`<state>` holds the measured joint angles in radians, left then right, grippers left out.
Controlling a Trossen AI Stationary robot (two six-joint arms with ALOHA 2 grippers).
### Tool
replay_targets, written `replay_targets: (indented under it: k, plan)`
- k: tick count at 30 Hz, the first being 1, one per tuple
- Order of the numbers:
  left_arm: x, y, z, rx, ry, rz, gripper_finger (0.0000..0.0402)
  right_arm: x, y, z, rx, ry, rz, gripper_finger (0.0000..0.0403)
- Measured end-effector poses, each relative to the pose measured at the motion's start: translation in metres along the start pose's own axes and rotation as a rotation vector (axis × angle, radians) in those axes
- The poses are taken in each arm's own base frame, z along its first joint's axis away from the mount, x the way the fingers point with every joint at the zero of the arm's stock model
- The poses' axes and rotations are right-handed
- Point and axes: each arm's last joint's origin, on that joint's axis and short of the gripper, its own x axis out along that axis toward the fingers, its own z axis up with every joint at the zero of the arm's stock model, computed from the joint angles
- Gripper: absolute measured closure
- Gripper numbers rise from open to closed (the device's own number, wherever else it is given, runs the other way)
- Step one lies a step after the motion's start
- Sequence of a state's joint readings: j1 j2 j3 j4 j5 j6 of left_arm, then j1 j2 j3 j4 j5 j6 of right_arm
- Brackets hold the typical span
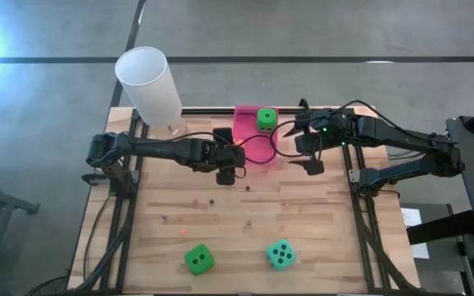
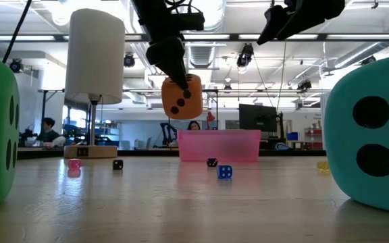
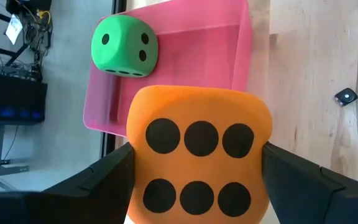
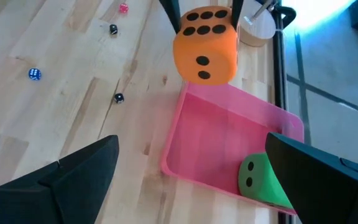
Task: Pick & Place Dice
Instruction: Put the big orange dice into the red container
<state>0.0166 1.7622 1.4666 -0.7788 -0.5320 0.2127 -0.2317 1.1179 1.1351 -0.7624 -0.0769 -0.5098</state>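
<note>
A: Orange-red die (image 3: 199, 158)?
B: Clamped between the fingers (image 3: 98, 183) of the left gripper (image 1: 228, 170), lifted clear of the table (image 1: 319, 222), six-pip face toward the wrist camera. Just beside the near-left corner of the pink tray (image 1: 245, 123), seen from above.

A: Tray contents?
B: One green die (image 1: 266, 119), at about 1 o'clock inside the tray.

A: Other dice?
B: Second green die (image 1: 198, 259) at roughly 7 o'clock from table centre, teal die (image 1: 281, 255) at roughly 5 o'clock, well apart from the tray.

A: Right gripper (image 1: 312, 152)?
B: Spread wide, gripping nothing, hanging at 3 o'clock of the tray, above table height.

A: Anything else?
B: Several tiny dice (image 4: 35, 74) scattered mid-table. White cylinder (image 1: 149, 86) on a wooden base at 11 o'clock. People at desks far behind, in the low view.
</note>
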Motion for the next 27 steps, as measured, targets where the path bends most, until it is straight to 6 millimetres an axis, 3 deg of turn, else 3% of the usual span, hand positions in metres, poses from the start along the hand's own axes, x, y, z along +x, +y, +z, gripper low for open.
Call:
replay_targets:
  k: [10, 27]
  plan:
    - [0.0, 0.0, 0.0, 0.001, 0.0, 0.0, 0.0101, -0.0005, -0.0069, 0.003, 0.05, 0.016, -0.164, 0.0003]
    - [0.001, 0.0024, 0.002, 0.008, -0.019, 0.007, 0.0097, -0.0005, -0.0073, 0.0028, 0.037, 0.021, -0.17, 0.0003]
